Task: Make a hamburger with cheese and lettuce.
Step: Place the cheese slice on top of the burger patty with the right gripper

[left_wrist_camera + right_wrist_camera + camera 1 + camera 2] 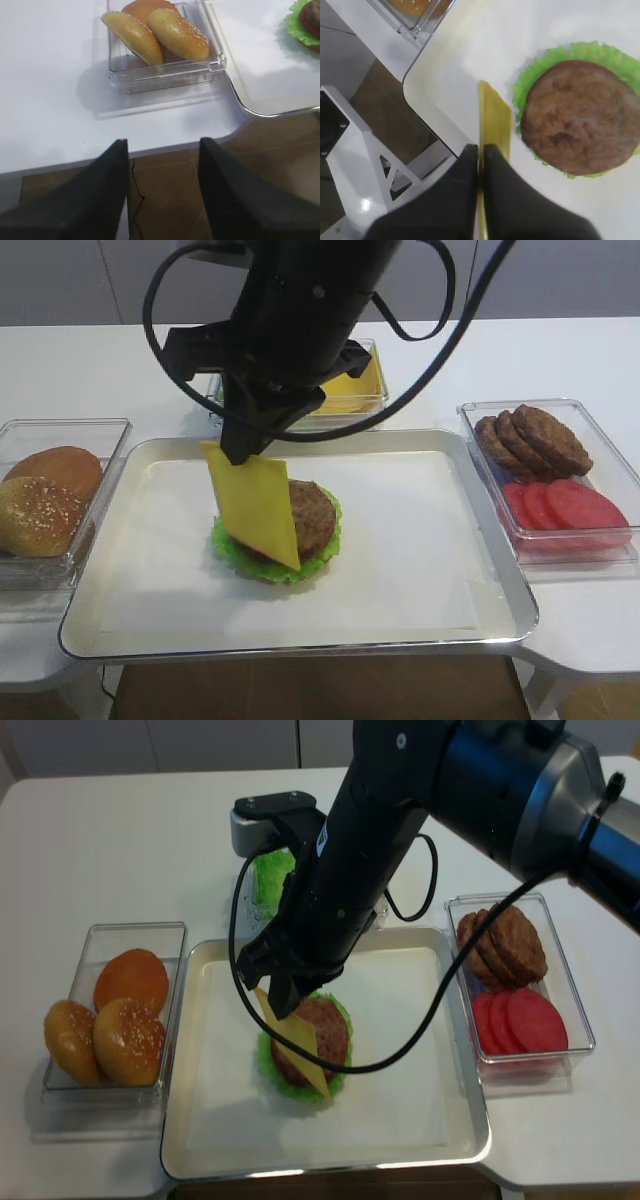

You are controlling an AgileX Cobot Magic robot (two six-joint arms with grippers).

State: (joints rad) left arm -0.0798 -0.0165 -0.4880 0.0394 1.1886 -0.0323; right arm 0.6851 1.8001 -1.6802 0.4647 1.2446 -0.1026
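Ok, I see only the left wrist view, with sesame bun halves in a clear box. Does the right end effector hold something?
Observer: Yes, the right end effector is shut on a thin yellow square cheese slice, pinched near its top.
Operator: Is it lying on the hamburger?
Observer: Not flat; it hangs almost vertical beside the round brown patty, which sits on a ruffled green lettuce leaf.
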